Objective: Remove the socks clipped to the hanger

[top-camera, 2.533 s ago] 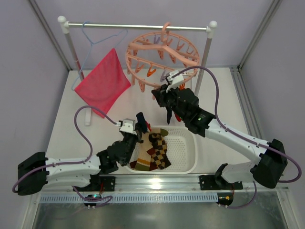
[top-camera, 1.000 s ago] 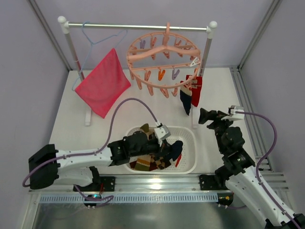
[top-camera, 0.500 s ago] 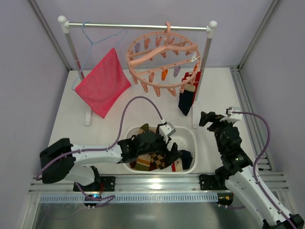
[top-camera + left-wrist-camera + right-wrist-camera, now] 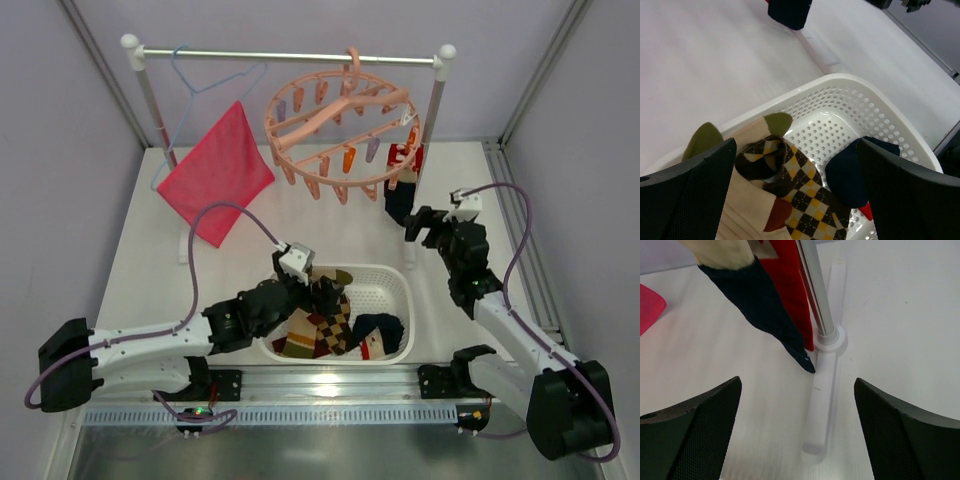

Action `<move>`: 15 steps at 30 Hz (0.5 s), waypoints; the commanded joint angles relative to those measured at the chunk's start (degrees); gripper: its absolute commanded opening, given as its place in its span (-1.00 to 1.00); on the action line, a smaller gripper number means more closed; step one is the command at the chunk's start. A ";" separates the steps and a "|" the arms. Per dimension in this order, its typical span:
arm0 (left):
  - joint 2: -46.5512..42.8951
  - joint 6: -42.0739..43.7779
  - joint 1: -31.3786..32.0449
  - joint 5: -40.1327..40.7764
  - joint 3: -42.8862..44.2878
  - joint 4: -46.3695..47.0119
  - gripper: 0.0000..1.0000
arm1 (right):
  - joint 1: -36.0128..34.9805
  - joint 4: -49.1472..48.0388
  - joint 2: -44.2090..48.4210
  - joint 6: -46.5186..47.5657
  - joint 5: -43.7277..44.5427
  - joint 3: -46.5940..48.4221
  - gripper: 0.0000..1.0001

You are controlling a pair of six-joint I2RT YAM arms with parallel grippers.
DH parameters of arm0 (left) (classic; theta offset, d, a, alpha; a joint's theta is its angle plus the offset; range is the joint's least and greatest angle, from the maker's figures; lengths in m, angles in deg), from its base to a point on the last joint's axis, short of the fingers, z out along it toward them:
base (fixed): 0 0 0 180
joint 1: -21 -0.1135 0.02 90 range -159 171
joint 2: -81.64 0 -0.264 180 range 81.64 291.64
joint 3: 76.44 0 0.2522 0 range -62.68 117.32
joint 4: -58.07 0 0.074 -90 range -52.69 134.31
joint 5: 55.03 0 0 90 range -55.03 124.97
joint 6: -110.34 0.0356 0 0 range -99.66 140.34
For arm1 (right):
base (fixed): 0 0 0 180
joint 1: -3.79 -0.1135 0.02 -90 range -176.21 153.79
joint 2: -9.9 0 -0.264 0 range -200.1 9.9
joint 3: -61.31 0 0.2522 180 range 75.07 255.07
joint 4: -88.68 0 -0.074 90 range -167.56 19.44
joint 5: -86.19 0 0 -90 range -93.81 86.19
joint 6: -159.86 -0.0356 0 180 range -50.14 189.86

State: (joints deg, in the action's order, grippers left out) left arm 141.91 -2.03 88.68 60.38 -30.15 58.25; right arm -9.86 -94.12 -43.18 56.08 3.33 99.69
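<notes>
The salmon-pink ring hanger (image 4: 340,125) hangs from the rack bar. One sock stays clipped at its right side, a red, cream and navy sock (image 4: 765,305), seen from above as one red and navy bunch (image 4: 403,185). My right gripper (image 4: 418,225) stands open just below and right of it, nothing between its fingers (image 4: 690,435). My left gripper (image 4: 325,292) is open over the white basket (image 4: 408,300). In the basket lie an argyle sock (image 4: 810,190), a tan sock (image 4: 745,200) and a navy sock (image 4: 852,172).
A pink-red cloth (image 4: 215,170) hangs on a thin blue wire hanger (image 4: 200,75) at the left of the rack. The rack's right pole (image 4: 812,290) and its white foot (image 4: 822,400) stand directly beside the hanging sock.
My left gripper opened and let a navy sock drop into the basket, then drew back left. The right arm swung forward and left toward the clipped sock.
</notes>
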 commanded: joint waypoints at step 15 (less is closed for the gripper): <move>-15.09 -3.56 -5.45 5.26 -9.42 -6.81 0.99 | 3.89 -22.73 -24.52 6.58 -17.75 15.10 0.83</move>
State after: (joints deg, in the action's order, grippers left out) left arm 128.47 -5.22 83.81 63.96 -38.96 52.39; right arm -6.26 -109.66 -65.54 61.19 -9.81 111.85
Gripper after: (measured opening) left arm 0.996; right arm 0.919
